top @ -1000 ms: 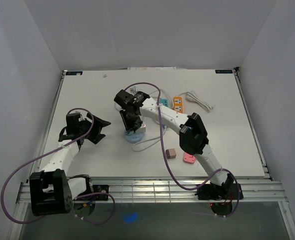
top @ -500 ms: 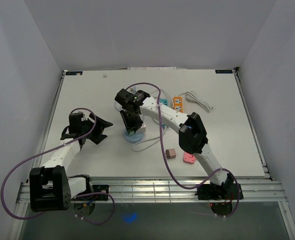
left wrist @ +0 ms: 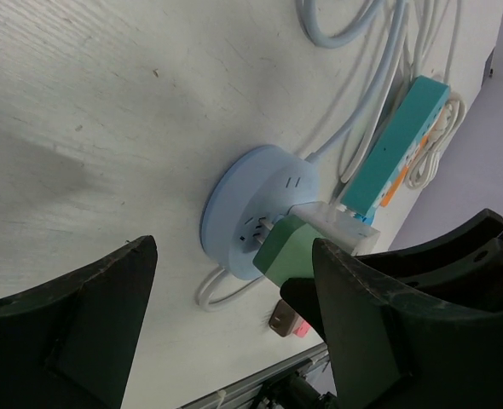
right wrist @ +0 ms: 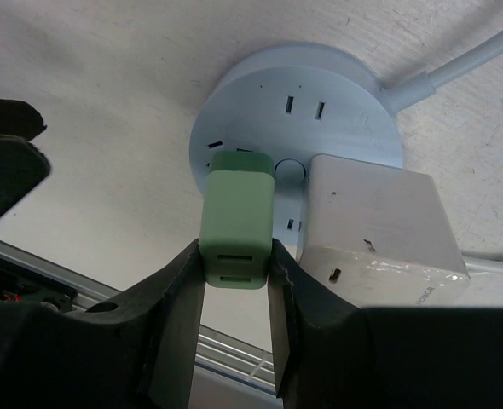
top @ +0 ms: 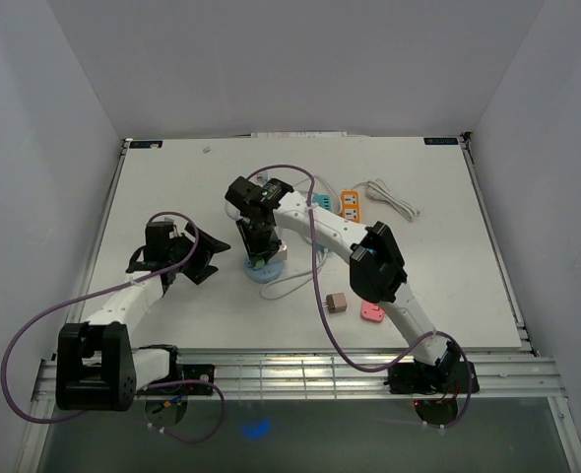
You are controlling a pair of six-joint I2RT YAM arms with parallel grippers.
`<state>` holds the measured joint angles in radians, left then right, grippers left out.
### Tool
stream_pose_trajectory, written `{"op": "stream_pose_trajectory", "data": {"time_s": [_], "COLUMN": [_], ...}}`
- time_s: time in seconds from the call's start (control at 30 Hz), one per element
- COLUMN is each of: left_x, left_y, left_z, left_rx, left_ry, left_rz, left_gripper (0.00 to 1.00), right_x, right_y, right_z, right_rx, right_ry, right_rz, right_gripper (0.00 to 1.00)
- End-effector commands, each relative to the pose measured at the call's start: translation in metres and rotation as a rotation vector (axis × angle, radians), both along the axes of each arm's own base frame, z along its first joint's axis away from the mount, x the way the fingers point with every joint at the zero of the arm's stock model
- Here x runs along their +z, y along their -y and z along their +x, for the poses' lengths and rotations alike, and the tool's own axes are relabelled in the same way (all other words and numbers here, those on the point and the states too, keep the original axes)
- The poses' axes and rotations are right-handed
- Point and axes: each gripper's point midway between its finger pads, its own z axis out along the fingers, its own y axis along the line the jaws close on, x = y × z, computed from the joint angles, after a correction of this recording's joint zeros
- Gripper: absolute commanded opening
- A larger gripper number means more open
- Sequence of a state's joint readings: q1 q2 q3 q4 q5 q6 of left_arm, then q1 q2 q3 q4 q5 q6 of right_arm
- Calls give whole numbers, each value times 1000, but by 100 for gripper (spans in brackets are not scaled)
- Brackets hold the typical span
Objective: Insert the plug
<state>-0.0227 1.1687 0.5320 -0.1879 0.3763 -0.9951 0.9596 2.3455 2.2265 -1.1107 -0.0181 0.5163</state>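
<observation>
Grips green plug [right wrist: 237,209] in right end effector [right wrist: 236,260], prongs at blue socket [right wrist: 320,81] beside white charger [right wrist: 379,221]; holds left end effector [left wrist: 232,256] wide, empty, nearby.

Tabletop [top: 172,177]: white, matte, with faint scuffs.
Teal power strip [top: 321,200]: lies flat at far centre, just beside an orange power strip [top: 350,204].
White cord [top: 389,195]: loosely looped to the right of the orange strip.
Tan cube adapter [top: 336,303] and pink adapter [top: 371,311]: near the front edge, close together but apart.
White charger block [right wrist: 379,217]: film-wrapped, with a small port on its side face.
</observation>
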Motion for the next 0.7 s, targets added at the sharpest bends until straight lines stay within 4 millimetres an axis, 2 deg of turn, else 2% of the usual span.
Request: {"op": "stream_pose_trajectory", "data": {"time_s": [0.0,0.2,0.37,0.53,0.67], "left_x": [0,-18,-20,-27,-27], "left_y": [7,17,16,16,16], "left_z": [7,4,3,-1,-3], "left_rx": [-19,-35,-41,-41,-37], "left_ry": [20,-13,-1,-25,-15], "left_rz": [12,3,14,16,7], "left_gripper": [83,81,80,79,79], "right_x": [-15,-21,-25,-21,-23], "right_y": [17,27,45,58,68], "right_z": [5,11,13,11,1], "right_rx": [-6,-15,-6,21,87], "right_ry": [7,46,67,86,39], "right_rz": [-114,-165,-254,-282,-312], "right_gripper": [8,8,8,8,8]}}
